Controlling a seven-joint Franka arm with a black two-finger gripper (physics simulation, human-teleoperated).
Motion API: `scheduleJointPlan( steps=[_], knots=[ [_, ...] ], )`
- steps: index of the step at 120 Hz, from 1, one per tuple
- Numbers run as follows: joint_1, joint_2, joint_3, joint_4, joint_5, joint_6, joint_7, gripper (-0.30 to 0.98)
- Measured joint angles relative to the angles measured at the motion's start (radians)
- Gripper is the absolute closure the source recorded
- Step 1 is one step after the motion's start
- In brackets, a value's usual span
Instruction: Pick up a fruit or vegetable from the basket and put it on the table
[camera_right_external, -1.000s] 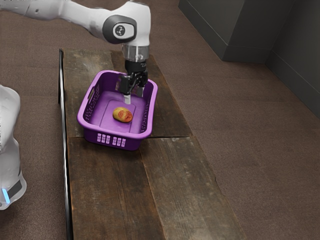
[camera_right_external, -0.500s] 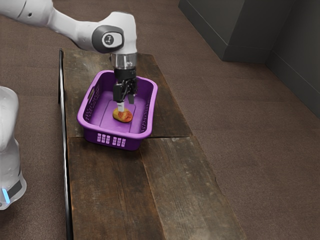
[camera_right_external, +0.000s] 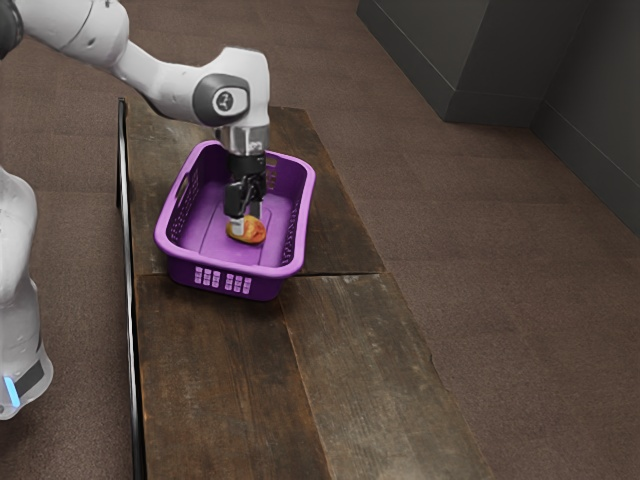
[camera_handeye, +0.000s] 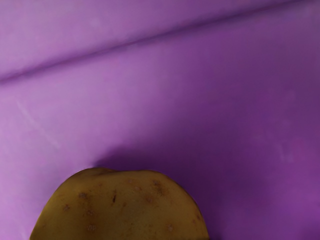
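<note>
Brown, worn wooden planks form the counter (camera_right_external: 220, 370) in the exterior view, with brown carpet (camera_right_external: 480, 300) around it and dark grey walls (camera_right_external: 500, 60) beyond. On it stands a purple plastic basket (camera_right_external: 225, 268) with slotted sides. Inside lies a yellow-brown potato with reddish patches (camera_right_external: 254, 233), on its side, long axis running roughly from the exterior view's left to its right. Above it is the black two-finger gripper (camera_right_external: 246, 220), its jaws parted moderately, straddling the potato's near-left part; contact is unclear.

In the wrist view, the potato's rounded, brown-specked edge sits over the purple basket floor, near a straight groove (camera_handeye: 150, 39).
</note>
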Motion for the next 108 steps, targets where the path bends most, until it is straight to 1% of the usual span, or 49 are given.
scheduleJointPlan(
  steps=[14, 28, 40, 54, 61, 68, 73, 82, 90, 94, 97, 99, 102, 108],
  knots=[
    [-0.006, 0.017, 0.001, 0.000, -0.013, 0.023, 0.016, 0.00],
    [-0.007, 0.042, 0.000, 0.001, -0.051, 0.042, 0.049, 0.02],
    [-0.011, 0.044, 0.001, 0.003, -0.074, 0.046, 0.069, 0.21],
    [-0.013, 0.037, 0.002, 0.006, -0.086, 0.042, 0.090, 0.41],
    [-0.014, 0.036, 0.001, 0.010, -0.086, 0.039, 0.100, 0.48],
    [-0.019, 0.032, 0.000, 0.016, -0.085, 0.036, 0.107, 0.53],
    [-0.025, 0.028, -0.003, 0.030, -0.080, 0.035, 0.111, 0.51],
    [-0.048, 0.012, -0.010, 0.062, -0.050, 0.037, 0.115, 0.43],
    [-0.055, -0.003, -0.054, 0.102, -0.016, 0.042, 0.113, 0.37],
    [-0.047, -0.015, -0.087, 0.120, 0.025, 0.039, 0.077, 0.33],
    [-0.043, -0.033, -0.117, 0.130, 0.069, 0.037, 0.042, 0.27],
    [-0.048, -0.046, -0.136, 0.137, 0.084, 0.039, 0.036, 0.22],
    [-0.059, -0.063, -0.168, 0.153, 0.098, 0.044, 0.034, 0.23],
    [-0.071, -0.079, -0.242, 0.199, 0.119, 0.049, 0.029, 0.30]
  ],
)
